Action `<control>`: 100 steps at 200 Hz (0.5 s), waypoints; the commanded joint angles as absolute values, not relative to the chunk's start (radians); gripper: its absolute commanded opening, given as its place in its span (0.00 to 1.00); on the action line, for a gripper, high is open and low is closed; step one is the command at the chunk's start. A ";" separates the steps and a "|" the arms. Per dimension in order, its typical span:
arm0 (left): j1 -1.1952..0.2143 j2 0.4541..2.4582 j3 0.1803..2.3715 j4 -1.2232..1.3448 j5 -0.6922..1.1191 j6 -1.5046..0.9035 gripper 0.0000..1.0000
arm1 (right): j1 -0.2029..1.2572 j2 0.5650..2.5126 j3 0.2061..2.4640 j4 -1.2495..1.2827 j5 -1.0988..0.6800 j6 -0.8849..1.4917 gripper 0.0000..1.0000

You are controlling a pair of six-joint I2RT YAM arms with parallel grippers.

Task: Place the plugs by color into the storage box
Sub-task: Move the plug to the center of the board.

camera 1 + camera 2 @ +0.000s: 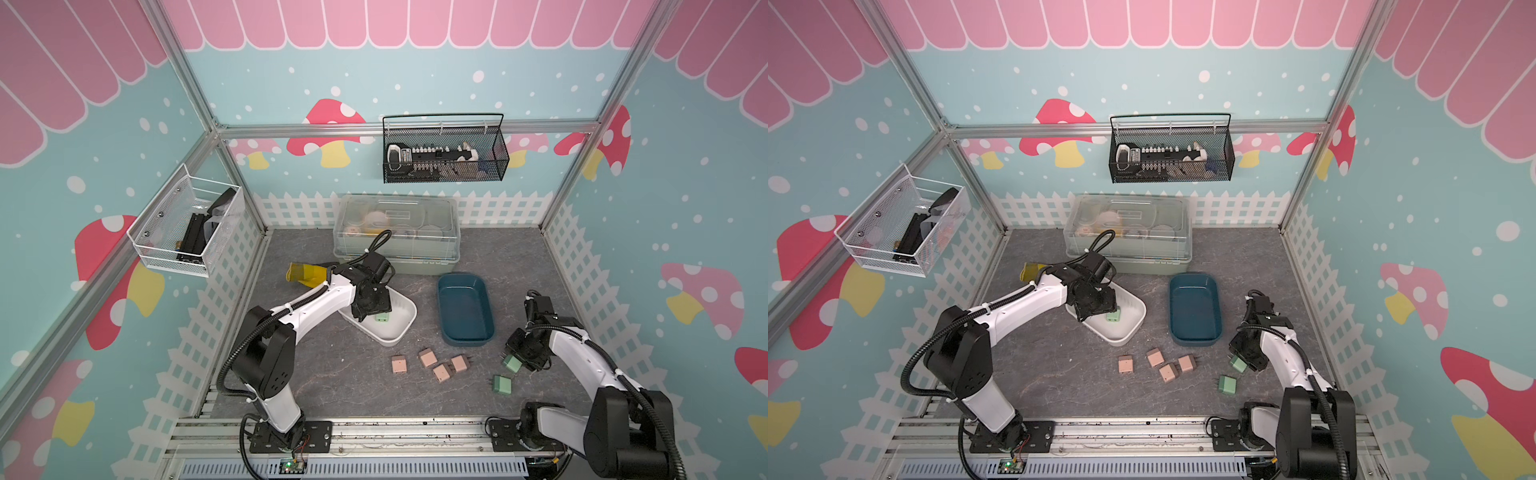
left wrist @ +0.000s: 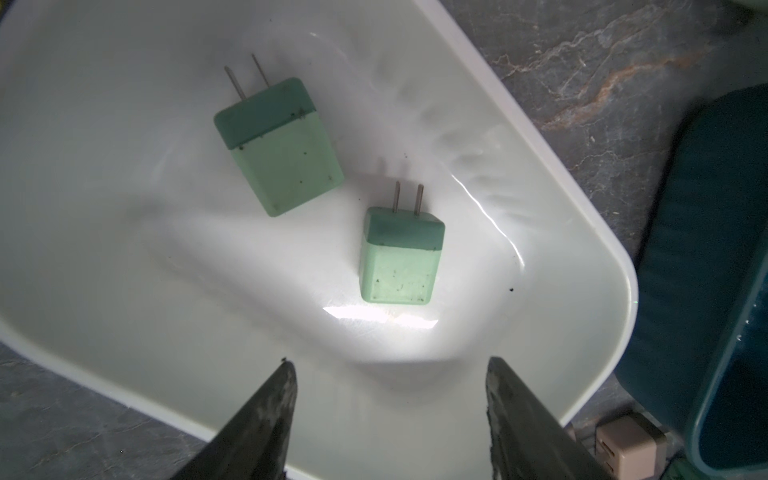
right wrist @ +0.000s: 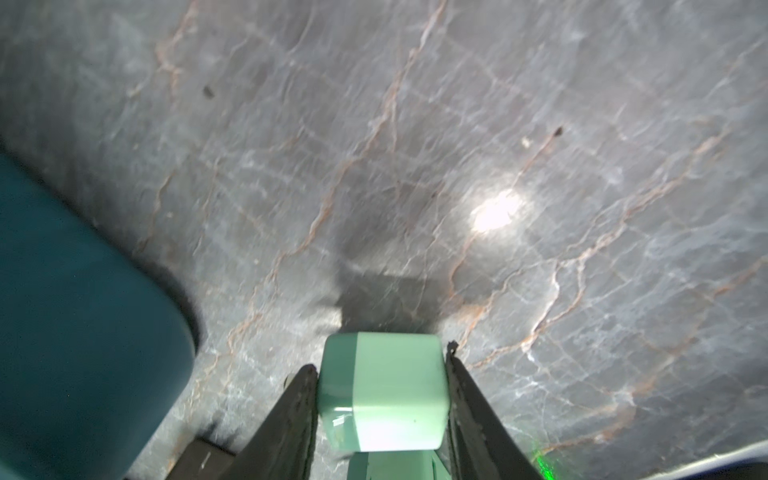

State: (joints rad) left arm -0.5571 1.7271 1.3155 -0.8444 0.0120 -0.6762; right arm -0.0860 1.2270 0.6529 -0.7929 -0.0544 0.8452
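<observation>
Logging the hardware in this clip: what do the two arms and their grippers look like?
Both arms, left arm and right arm, have glossy white link shells between bulky black joint housings. A black corrugated cable runs outside each, held by white ties. The left gripper and right gripper carry dark, tapering, scuffed fingers.

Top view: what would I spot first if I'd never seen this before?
The right gripper pinches a mint green plug beside the teal tub. The left gripper hangs open over the white tub, which holds two green plugs. Four pink plugs lie clustered on the table in front of both tubs.
</observation>
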 commanded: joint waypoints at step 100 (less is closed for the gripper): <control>-0.565 1.695 1.313 -0.844 -0.036 -0.679 0.69 | -0.189 1.569 0.975 -0.654 -0.160 0.881 0.70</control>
State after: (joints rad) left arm -0.5579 1.7290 1.3186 -0.8444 -0.0036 -0.6762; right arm -0.1837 1.5455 0.9348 -0.6418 -0.1482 0.8776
